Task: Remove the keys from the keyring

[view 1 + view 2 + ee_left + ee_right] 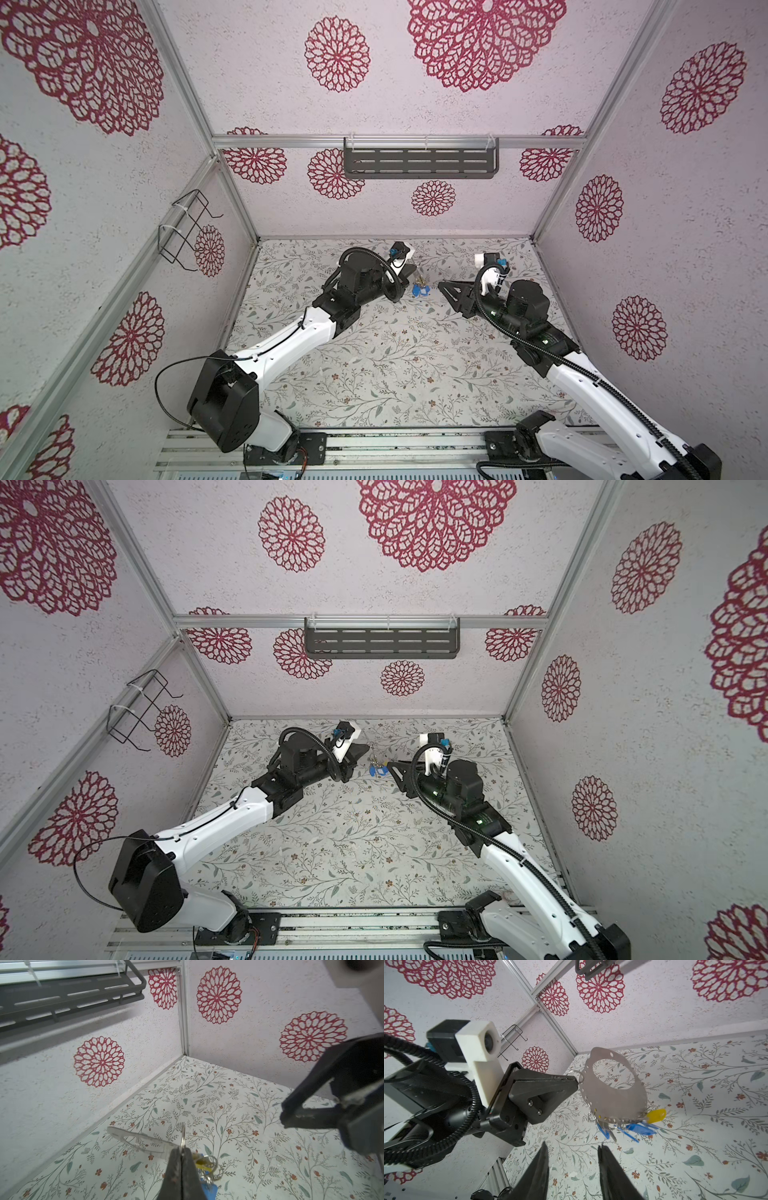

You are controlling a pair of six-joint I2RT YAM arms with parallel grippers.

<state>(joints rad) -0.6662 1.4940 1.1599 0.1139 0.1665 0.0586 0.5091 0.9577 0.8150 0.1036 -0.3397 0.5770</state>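
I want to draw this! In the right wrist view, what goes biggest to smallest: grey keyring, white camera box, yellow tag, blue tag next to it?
1. grey keyring
2. white camera box
3. yellow tag and blue tag: these look about alike, so no ranking.

Grey keyring (612, 1101) hangs tilted, blue and yellow keys (639, 1128) bunched along its rim

You have a dark slotted shelf (419, 157) on the back wall, a wire rack (185, 228) on a side wall, floral bench (395, 374) below.
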